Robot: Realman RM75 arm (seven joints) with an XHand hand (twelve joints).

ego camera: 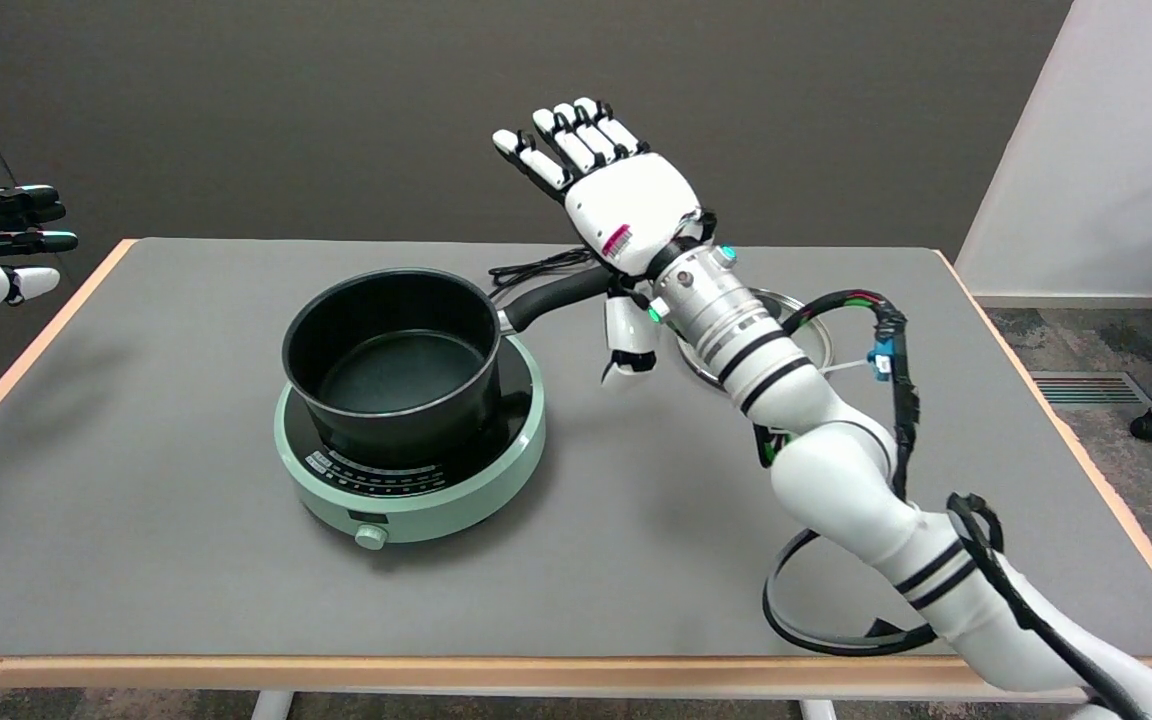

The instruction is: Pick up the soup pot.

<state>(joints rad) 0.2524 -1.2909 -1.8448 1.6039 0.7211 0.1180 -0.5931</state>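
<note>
The soup pot (391, 365) sits left of centre on a green hotplate (411, 455), its black handle (556, 297) pointing right toward the right hand (616, 205). That hand hovers at the handle's end, fingers spread, thumb hanging — holding nothing. The approach is in hand; next, the fingers need to wrap the handle — then lift.

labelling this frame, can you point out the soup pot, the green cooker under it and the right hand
soup pot (406, 375), head view, on its dark inner floor
green cooker (436, 505), head view, on its front side wall
right hand (626, 205), head view, on the white back of the hand, fingers spread
</note>
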